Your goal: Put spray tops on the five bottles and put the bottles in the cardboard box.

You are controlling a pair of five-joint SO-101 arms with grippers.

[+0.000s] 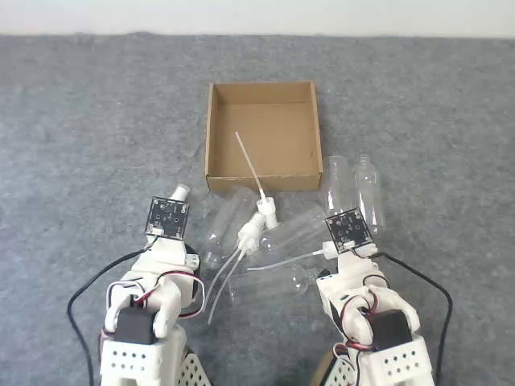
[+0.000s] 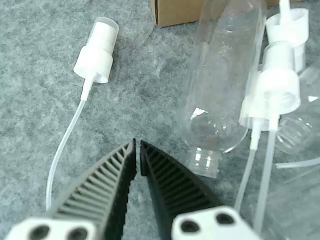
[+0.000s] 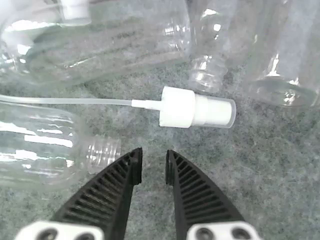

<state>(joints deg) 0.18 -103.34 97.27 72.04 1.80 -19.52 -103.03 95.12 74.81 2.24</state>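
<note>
You have a grey carpeted table (image 1: 80, 121) with an open, shallow brown cardboard box (image 1: 211, 137) at its far middle. No bottle is in the box, and only a thin dip tube reaches over its near wall.

The five clear plastic bottles lie on their sides between the box and the arms. Two are just right of the box's near corner (image 1: 370, 193), and three are in the cluster between the arms (image 1: 294, 229). None that you can check has a top on.

Your right tool (image 3: 152, 152) is open by a narrow gap and holds nothing. Your left tool (image 2: 137, 145) is almost closed, also empty.

A white plastic spray top (image 3: 195, 107) lies just beyond the right tool's fingertips, apart from them. Its long axis runs crosswise to the tool's reach, and its tube trails toward the cluster. That axis seems to lie along the closing line of the fingers, so you would probably need to roll the wrist.

Another white spray top (image 2: 95, 55) lies farther ahead of the left tool. The right arm is the nearer one.
</note>
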